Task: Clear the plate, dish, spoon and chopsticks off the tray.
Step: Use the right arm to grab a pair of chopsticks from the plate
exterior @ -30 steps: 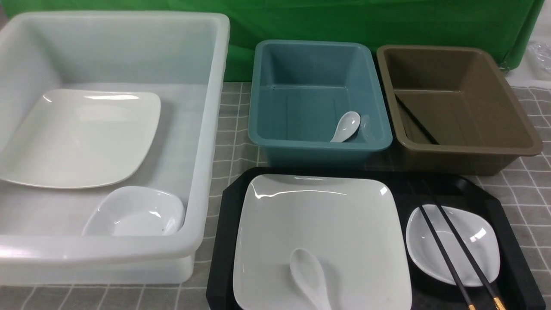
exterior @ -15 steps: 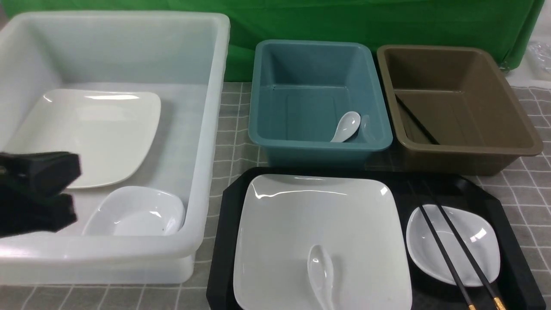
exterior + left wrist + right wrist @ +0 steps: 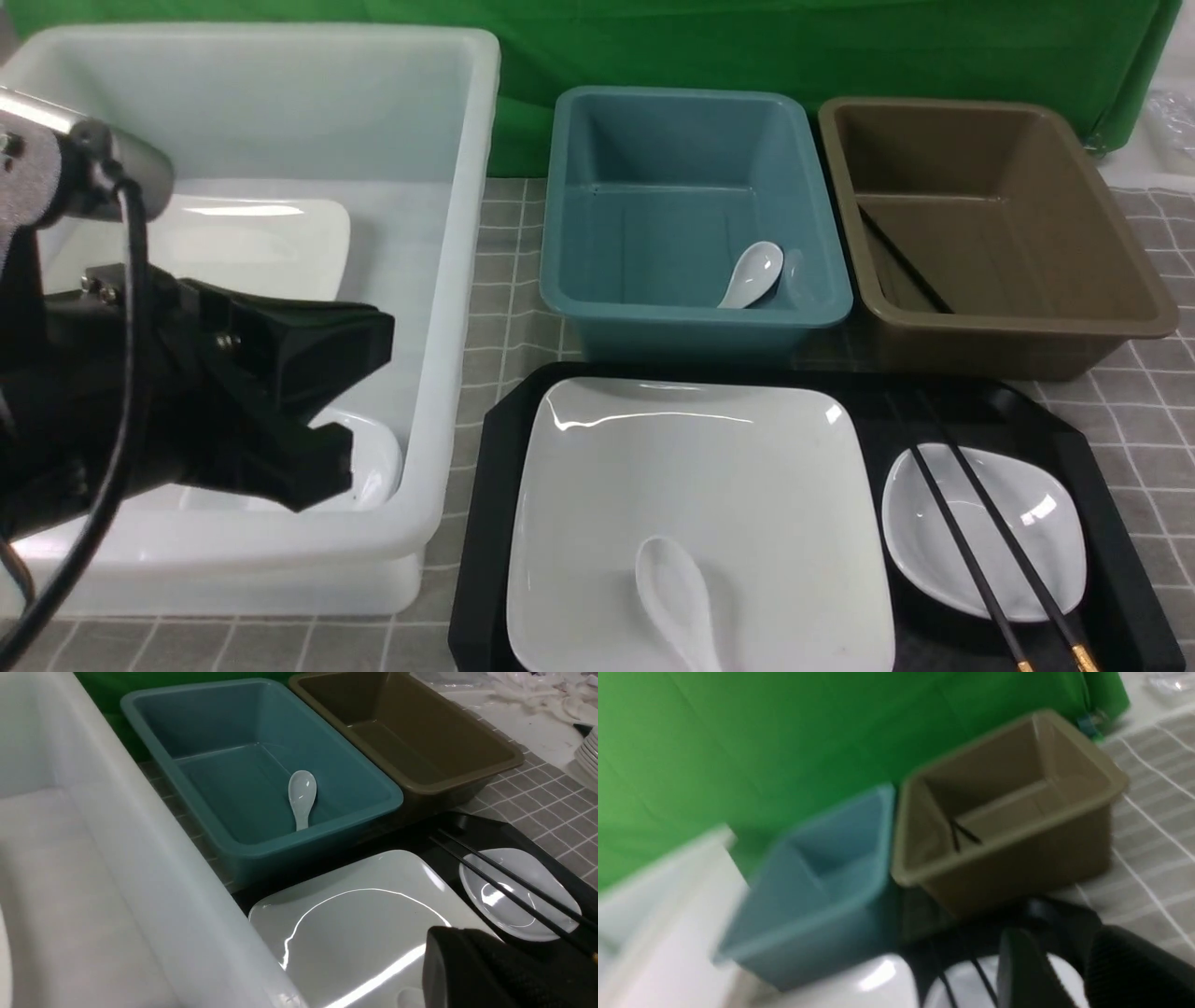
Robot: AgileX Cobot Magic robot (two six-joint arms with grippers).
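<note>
The tray (image 3: 481, 541) carries the plate (image 3: 709, 467) on its left half; left of the tray, the left gripper (image 3: 462, 956) is closed and empty. Outside the front view the right gripper (image 3: 1078, 970) stands parted, holding nothing. On the tray's right half sits the dish (image 3: 1046, 541), chopsticks (image 3: 967, 560) across it; the spoon (image 3: 667, 588) lies on the plate at the tray's near edge.

Before me lies the large black rectangular plastic tray (image 3: 484, 523). Its left half bears the large white square plate (image 3: 709, 467), the short white ceramic spoon (image 3: 670, 593) on it; right of that, the small white dish (image 3: 1050, 534), the thin black chopsticks (image 3: 962, 551) across it. Behind: teal plastic tub (image 3: 653, 149), brown plastic tub (image 3: 980, 149) rightward.
</note>
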